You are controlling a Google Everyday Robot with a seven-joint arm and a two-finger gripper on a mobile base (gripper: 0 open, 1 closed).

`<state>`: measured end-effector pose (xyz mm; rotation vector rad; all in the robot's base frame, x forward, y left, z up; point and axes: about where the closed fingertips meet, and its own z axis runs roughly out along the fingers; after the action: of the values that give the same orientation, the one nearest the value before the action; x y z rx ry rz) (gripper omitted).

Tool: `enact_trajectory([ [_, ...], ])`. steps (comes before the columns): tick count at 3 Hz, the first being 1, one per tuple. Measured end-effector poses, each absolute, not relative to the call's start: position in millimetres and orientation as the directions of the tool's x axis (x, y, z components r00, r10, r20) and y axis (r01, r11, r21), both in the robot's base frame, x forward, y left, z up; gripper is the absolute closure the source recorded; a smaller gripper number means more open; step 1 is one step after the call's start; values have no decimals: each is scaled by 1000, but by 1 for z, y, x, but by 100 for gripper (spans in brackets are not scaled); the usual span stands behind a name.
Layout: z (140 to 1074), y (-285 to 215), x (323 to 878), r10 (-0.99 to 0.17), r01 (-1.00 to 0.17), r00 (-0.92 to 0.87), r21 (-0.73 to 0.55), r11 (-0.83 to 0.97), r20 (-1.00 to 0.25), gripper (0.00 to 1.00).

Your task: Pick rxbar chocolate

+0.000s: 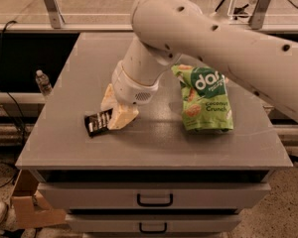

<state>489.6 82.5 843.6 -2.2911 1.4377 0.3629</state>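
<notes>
The rxbar chocolate [96,122] is a small dark bar with white lettering. It lies flat on the grey cabinet top [154,143], near the front left. My gripper [114,111] is down at the bar's right end. Its cream fingers [123,117] are closed together over that end and hide it. The bar's left part sticks out toward the left. My thick white arm reaches in from the upper right.
A green "coconut crunch" snack bag [204,99] lies to the right of the gripper, partly under my arm. The cabinet has two drawers [154,197] at the front. A water bottle [42,82] stands beyond the cabinet's left edge, and a cardboard box [30,207] stands on the floor at left.
</notes>
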Motion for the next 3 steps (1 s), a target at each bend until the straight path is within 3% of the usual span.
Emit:
enact_trajectory([
  [3, 916, 41, 525, -758, -899, 426, -326, -293, -494, 100],
])
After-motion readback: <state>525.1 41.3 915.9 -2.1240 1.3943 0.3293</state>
